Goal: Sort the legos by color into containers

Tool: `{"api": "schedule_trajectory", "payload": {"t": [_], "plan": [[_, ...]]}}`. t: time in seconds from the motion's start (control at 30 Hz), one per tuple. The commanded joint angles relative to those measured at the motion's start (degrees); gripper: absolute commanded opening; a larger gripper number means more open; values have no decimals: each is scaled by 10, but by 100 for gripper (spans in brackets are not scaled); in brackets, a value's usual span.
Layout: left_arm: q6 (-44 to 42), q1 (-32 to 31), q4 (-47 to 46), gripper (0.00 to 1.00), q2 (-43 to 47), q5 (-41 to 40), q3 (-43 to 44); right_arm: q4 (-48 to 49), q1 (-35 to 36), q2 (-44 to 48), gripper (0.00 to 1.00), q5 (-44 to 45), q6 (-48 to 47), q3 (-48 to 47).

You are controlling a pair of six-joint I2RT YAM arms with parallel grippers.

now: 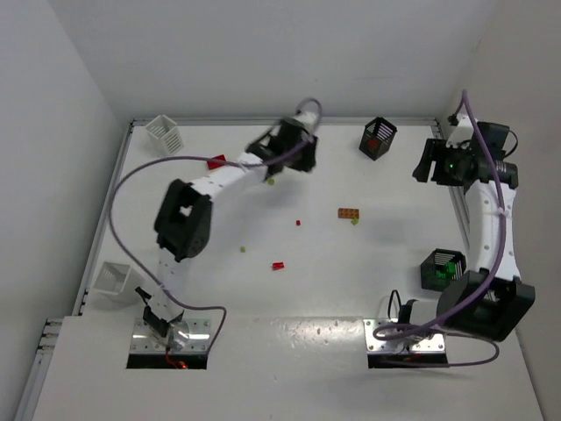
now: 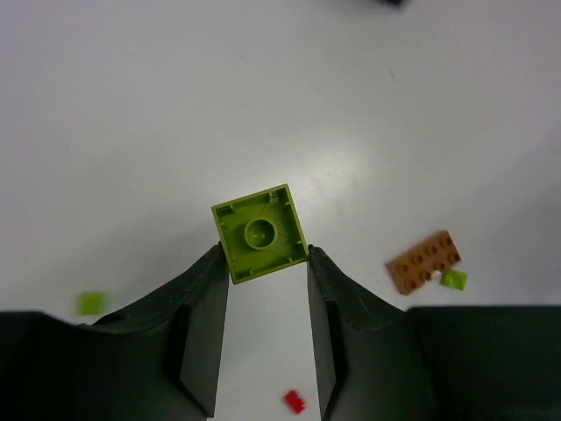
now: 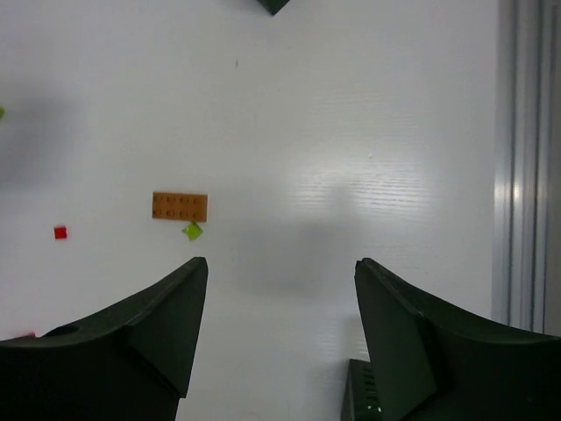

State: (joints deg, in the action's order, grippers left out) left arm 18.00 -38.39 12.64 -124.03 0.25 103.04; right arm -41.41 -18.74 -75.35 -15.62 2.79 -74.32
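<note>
Two jaw pairs: left jaws clamped on yellow-green brick (image 2: 260, 232), underside showing; right jaws apart.

robot lab: white walled table (image 1: 386, 254), aluminium edge rail (image 3: 517, 158)

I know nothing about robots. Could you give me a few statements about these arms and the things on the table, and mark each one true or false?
1. The left gripper pinches a yellow-green brick. True.
2. The right gripper carries the orange plate. False: it is open and empty, and the orange plate lies on the table.
3. The near black basket, by the right arm's base, holds green pieces. True.
4. All four baskets are white. False: two white baskets stand on the left, and there is also a far black basket.
5. A small green piece lies right beside the orange plate. True.
</note>
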Motion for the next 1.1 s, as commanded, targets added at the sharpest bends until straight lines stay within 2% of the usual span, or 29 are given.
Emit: {"api": "schedule_trajectory", "payload": {"t": [0.0, 0.03, 0.1, 0.13, 0.27, 0.37, 0.4, 0.63, 1.0, 1.07], "plan": [[-15, 114, 37, 20, 142, 40, 2, -6, 26, -38, 68, -50, -73, -8], [-24, 171, 83, 20, 153, 48, 14, -11, 32, -48, 68, -56, -81, -8], [-36, 232, 131, 20, 166, 65, 54, -18, 58, -68, 67, -57, -95, -20], [-52, 289, 162, 20, 166, 70, 65, -18, 67, -87, 67, -62, -102, -30], [-92, 403, 214, 20, 150, 64, 141, -7, 120, -116, 67, -53, -117, -52], [-103, 454, 264, 20, 97, 64, 201, -7, 142, -144, 67, -41, -130, -73], [-104, 463, 273, 22, 84, 59, 231, -7, 152, -153, 67, -35, -130, -85], [-98, 503, 279, 26, 4, 43, 292, -23, 183, -194, 67, -22, -147, -121], [-98, 509, 253, 31, -84, 26, 324, -34, 213, -212, 67, 8, -170, -121], [-98, 509, 245, 34, -93, 15, 330, -34, 213, -217, 68, 13, -176, -115]]}}
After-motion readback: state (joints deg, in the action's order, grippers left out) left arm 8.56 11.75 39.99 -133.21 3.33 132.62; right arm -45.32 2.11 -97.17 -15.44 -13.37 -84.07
